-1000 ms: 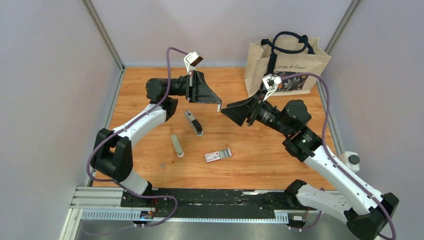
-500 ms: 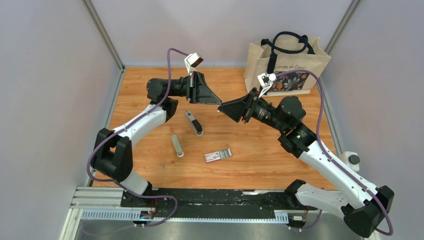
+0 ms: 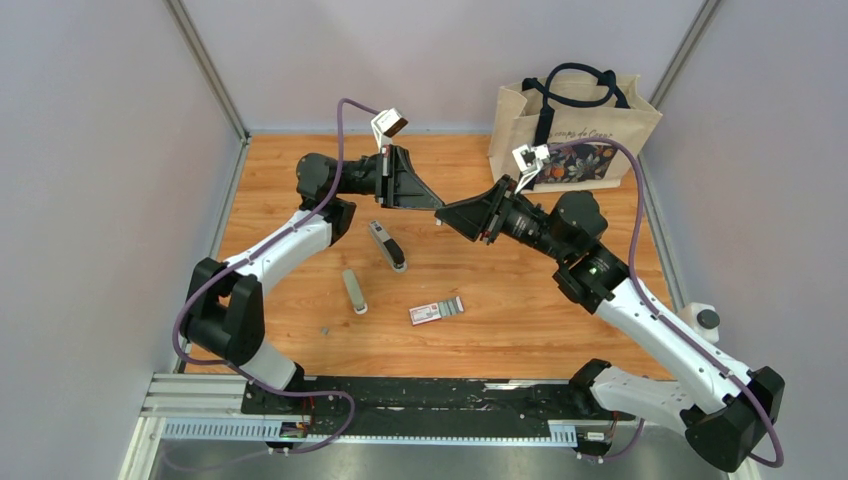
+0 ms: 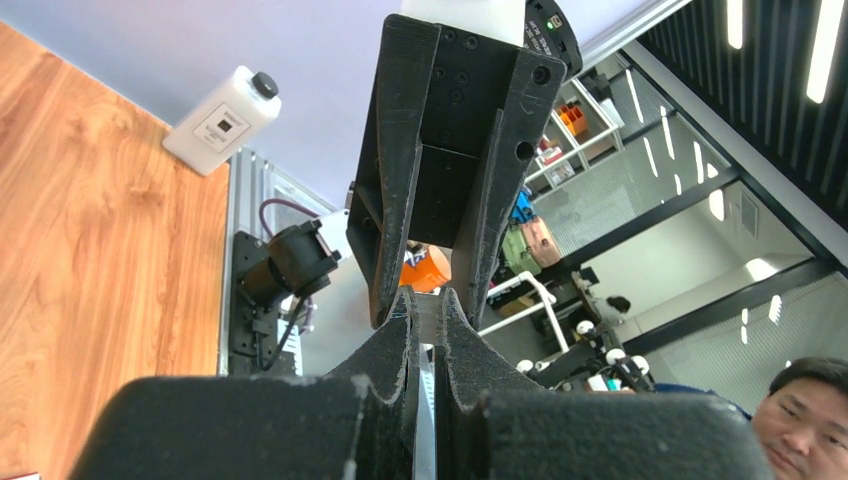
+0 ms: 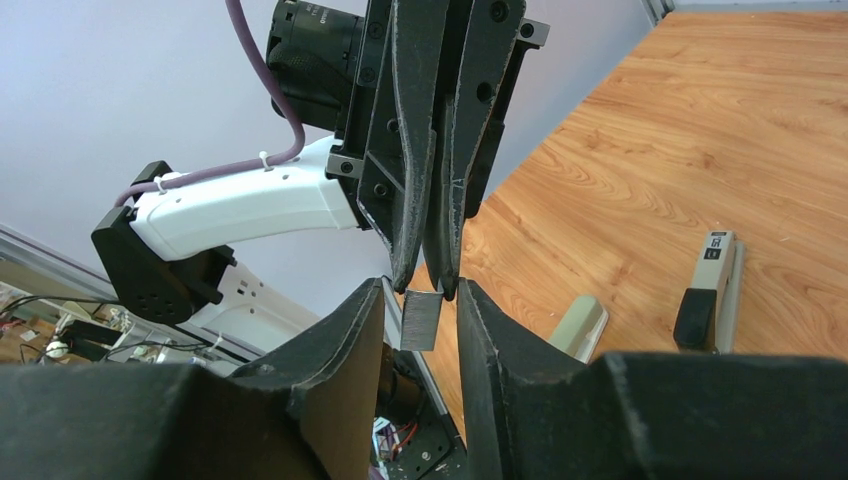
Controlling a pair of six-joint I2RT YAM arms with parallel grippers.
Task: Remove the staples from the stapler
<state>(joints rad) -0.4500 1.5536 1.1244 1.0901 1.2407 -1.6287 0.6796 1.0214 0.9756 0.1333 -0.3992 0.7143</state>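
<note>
In the right wrist view a short silvery strip of staples [image 5: 421, 320] sticks out of my left gripper [image 5: 425, 285], which is shut on it in mid-air. My right gripper [image 5: 420, 290] meets it tip to tip. Its jaws stand on either side of the strip, with a gap showing on each side. From above, both grippers [image 3: 437, 203] [image 3: 447, 213] meet over the middle of the table. The dark stapler [image 3: 388, 245] [image 5: 708, 290] lies on the wood below them, untouched. The left wrist view shows the strip [image 4: 425, 400] edge-on between my closed fingers.
A pale grey bar [image 3: 354, 291] and a red-and-white flat box [image 3: 437, 312] lie in front of the stapler. A cloth tote bag [image 3: 573, 130] stands at the back right. A small white bottle [image 3: 703, 322] sits beyond the right edge.
My right gripper has moved left up to the left gripper's tip and its jaws have narrowed around the strip. The left arm has shifted only slightly.
</note>
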